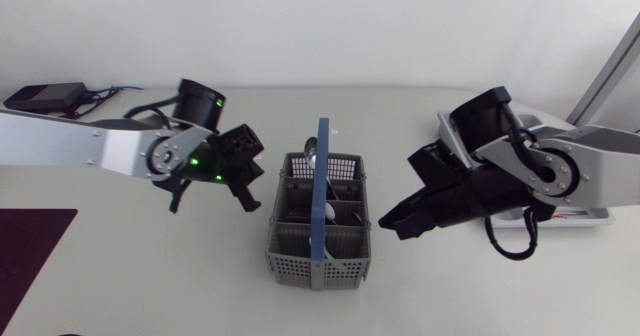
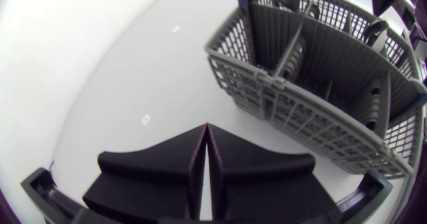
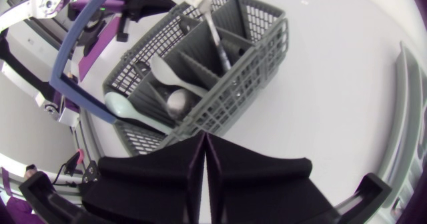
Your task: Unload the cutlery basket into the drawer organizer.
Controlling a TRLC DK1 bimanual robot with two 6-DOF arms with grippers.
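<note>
Arms: two, left arm (image 1: 80, 146) in from one side, right arm (image 1: 560, 161) from the other, silver-grey links with black joints.
Basket count: one cutlery basket (image 1: 320, 238), sat mid-bench (image 1: 150, 276) between the two arms.
Basket build: boxy grey plastic with lattice walls, split by solid dividers into several compartments. One blue hoop handle (image 1: 322, 176) arching over the top.
Cutlery count: four spoons clear from the right wrist view, all in the basket.
Spoon 1: steel spoon (image 3: 215, 34), shiny, standing bowl-up, leaning on a divider.
Spoon 2: white spoon (image 3: 170, 77), matte, lying slanted.
Spoon 3: pale green spoon (image 3: 127, 107), matte, bowl poking over the wall.
Spoon 4: second steel bowl (image 3: 177, 104), tucked low beside the white one.
Other bits inside: a few dark shapes in the left wrist view, can't tell what.
Left fingers (image 2: 167, 167): matte black wedges pressed flat together, gripping nothing. Just beside the basket's wall, not touching.
Right fingers (image 3: 257, 174): same deal, closed tight on each other, empty, tips aimed at the basket wall, near but apart.
Also on the bench: one dark maroon mat (image 1: 30, 251), one pale tray (image 1: 598, 214) mostly hidden under the right arm.
</note>
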